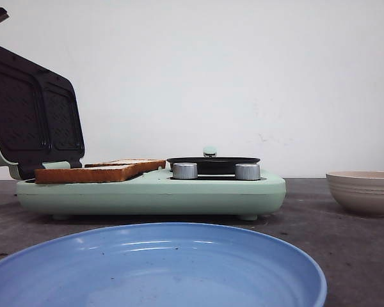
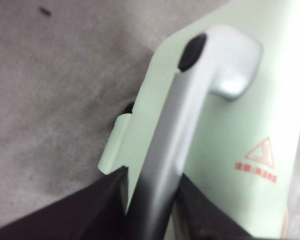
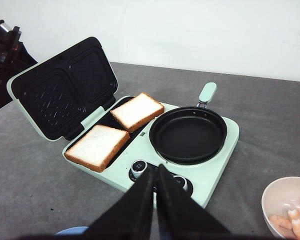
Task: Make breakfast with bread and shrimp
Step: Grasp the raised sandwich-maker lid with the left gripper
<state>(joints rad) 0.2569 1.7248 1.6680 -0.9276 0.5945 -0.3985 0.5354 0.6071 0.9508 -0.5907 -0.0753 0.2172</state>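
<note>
Left end effector (image 2: 152,200) clamps the lid's silver handle (image 2: 200,95) — grey table (image 2: 55,100) beyond.

A blue plate (image 1: 179,256) sits in front of the mint cooker (image 1: 179,192), whose black pan (image 3: 188,134) is bare

A few markings show. In the left wrist view, the pale green lid (image 2: 225,150) of the sandwich maker bears a small red-orange warning triangle (image 2: 260,153) with a symbol inside it, and just under it a short line of red-orange characters (image 2: 255,171), too blurred to read. In the right wrist view, the nearer control knob (image 3: 138,165) has a tiny dark mark on top, also unreadable.
</note>
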